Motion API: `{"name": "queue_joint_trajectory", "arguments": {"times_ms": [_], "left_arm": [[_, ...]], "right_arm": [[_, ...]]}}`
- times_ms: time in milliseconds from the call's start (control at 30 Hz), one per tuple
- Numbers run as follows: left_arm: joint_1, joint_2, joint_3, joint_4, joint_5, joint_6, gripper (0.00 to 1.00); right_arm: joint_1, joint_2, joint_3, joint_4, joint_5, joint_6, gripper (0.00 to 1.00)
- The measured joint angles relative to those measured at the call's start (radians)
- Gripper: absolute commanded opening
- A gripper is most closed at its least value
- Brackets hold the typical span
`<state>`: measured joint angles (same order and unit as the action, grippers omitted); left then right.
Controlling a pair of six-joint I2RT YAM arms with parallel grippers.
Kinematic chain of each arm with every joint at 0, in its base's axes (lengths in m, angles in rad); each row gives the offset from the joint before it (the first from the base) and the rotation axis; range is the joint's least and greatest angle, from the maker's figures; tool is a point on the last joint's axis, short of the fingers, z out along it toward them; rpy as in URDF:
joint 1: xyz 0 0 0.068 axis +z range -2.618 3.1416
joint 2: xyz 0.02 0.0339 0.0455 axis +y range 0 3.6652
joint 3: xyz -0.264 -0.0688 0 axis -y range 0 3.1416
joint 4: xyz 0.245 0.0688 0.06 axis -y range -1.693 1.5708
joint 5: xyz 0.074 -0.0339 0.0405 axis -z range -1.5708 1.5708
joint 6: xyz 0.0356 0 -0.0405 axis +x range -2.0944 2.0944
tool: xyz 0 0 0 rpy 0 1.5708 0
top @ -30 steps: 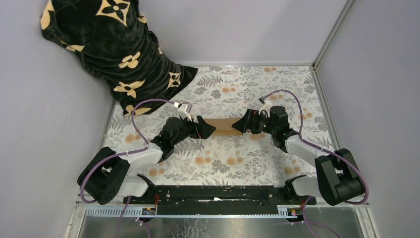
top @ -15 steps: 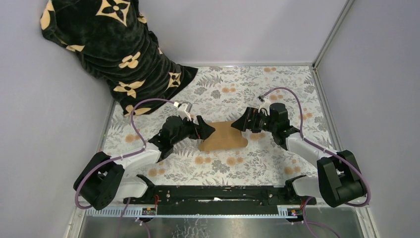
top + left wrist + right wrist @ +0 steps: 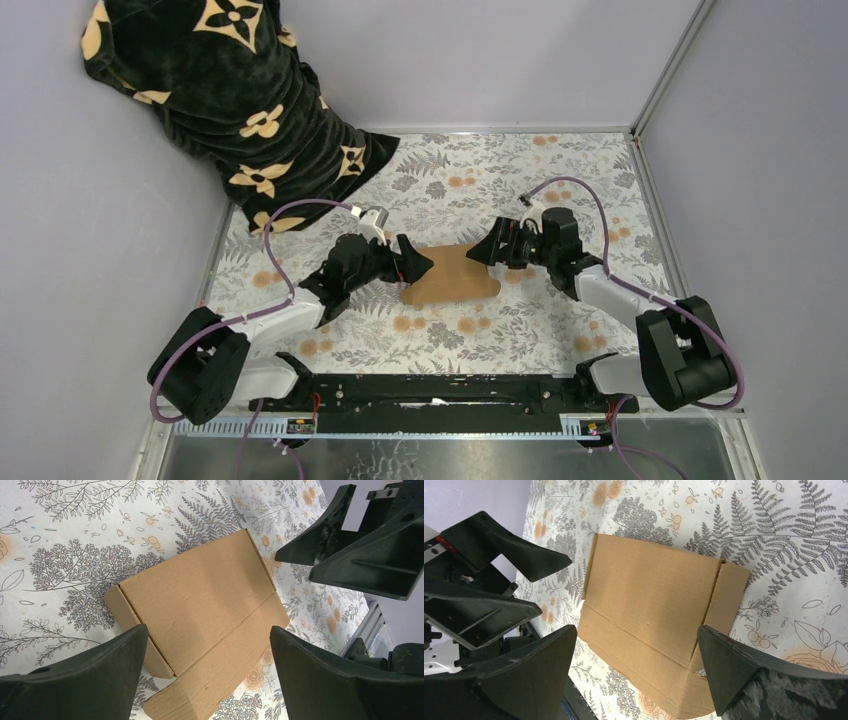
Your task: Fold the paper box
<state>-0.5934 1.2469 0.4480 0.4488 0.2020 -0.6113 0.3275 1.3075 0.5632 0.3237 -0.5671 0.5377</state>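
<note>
Cloth (image 3: 230, 90), black with cream flowers, fills the far left corner, and only the overhead view shows it. Right of it, the left gripper (image 3: 413, 262) stands with its jaws wide apart, holding nothing. Its wrist camera looks down between both fingers onto the paper box (image 3: 452, 276). The box lies on the table (image 3: 480, 170) between the two grippers, a brown panel with one crease along it. From above it reads as a flat brown patch. The wrist views alone show a narrow side wall folded at one end and a loose flap spread flat toward the near edge. That flap runs out of the left wrist picture at the bottom. Whether any finger touches the cardboard I cannot tell. The right gripper (image 3: 487, 252) is likewise spread wide and empty. Fern-and-blossom print covers the table, and plain lilac-grey walls (image 3: 500, 60) enclose it.
</note>
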Motion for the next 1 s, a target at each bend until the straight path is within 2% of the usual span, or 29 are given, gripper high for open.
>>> {"name": "queue_joint_trajectory", "arguments": {"times_ms": [700, 1000], "left_arm": [[0.0, 0.099, -0.04, 0.039, 0.022, -0.005, 0.99], [0.0, 0.158, -0.042, 0.101, 0.031, -0.016, 0.99]], "right_arm": [[-0.033, 0.189, -0.047, 0.185, -0.068, 0.009, 1.0], [-0.034, 0.202, -0.051, 0.222, -0.095, 0.019, 1.0]]}}
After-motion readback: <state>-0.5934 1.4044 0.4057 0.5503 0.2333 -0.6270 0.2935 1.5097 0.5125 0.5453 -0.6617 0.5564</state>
